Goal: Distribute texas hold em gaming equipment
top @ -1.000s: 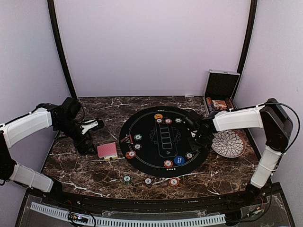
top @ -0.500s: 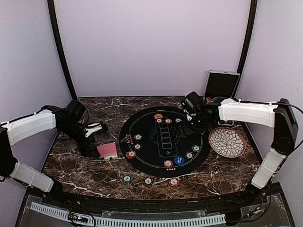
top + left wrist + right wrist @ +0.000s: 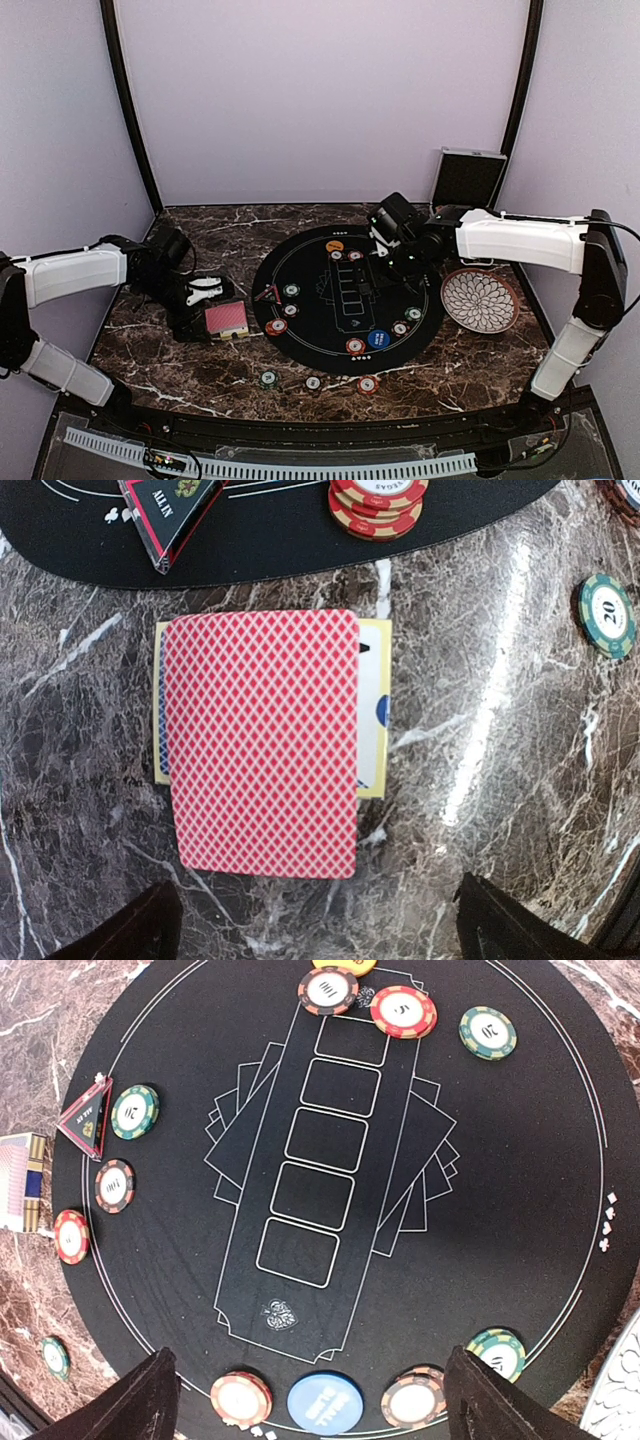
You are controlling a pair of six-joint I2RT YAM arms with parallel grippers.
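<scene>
A round black mat (image 3: 348,297) holds striped poker chips (image 3: 355,346) round its rim, a blue disc (image 3: 377,339) and an orange disc (image 3: 334,245). My right gripper (image 3: 390,258) hovers above the mat's back right, open and empty. In the right wrist view the blue disc (image 3: 325,1402) lies between its spread fingers (image 3: 130,1400), well below them. The red-backed card deck (image 3: 226,318) rests on its box left of the mat. My left gripper (image 3: 200,312) stands just left of it, open. From the left wrist the deck (image 3: 260,745) lies ahead of the wide-apart fingertips (image 3: 520,925), untouched.
Three chips (image 3: 313,383) lie on the marble in front of the mat. A white patterned plate (image 3: 481,300) sits right of the mat, and a black case (image 3: 467,178) stands open at the back right. A triangular ALL IN marker (image 3: 170,515) lies at the mat's left edge.
My right gripper has risen from the mat's right edge toward the back and opened wider; a green chip now shows where it was. My left gripper has come down closer to the deck.
</scene>
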